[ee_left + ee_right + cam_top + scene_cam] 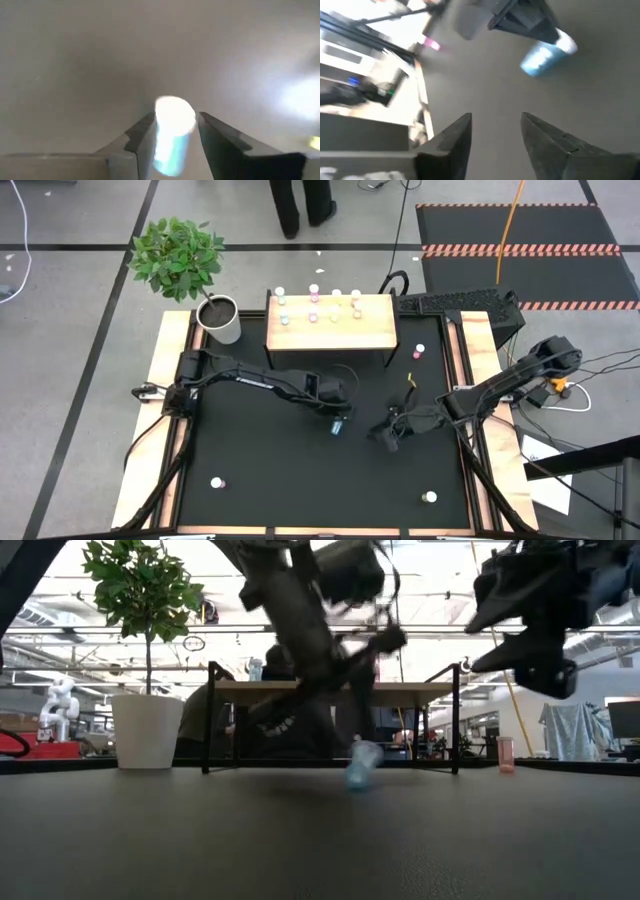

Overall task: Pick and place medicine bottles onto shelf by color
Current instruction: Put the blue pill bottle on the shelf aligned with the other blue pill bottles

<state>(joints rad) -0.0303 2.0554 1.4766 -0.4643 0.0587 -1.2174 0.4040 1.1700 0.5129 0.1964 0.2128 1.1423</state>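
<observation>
Left hand [172, 137] clamped on small teal-blue white-capped plastic bottle [172, 135]; light, slick, tips easily; grip at the cap end. Right hand [495, 135] apart, empty.

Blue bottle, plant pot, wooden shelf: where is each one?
blue bottle [172, 145]: left wrist view, on its blue body between the left pincer's fingers.
plant pot [146, 731]: low view, on its white side wall.
wooden shelf [375, 332]: high view, on a bare part of its top.
</observation>
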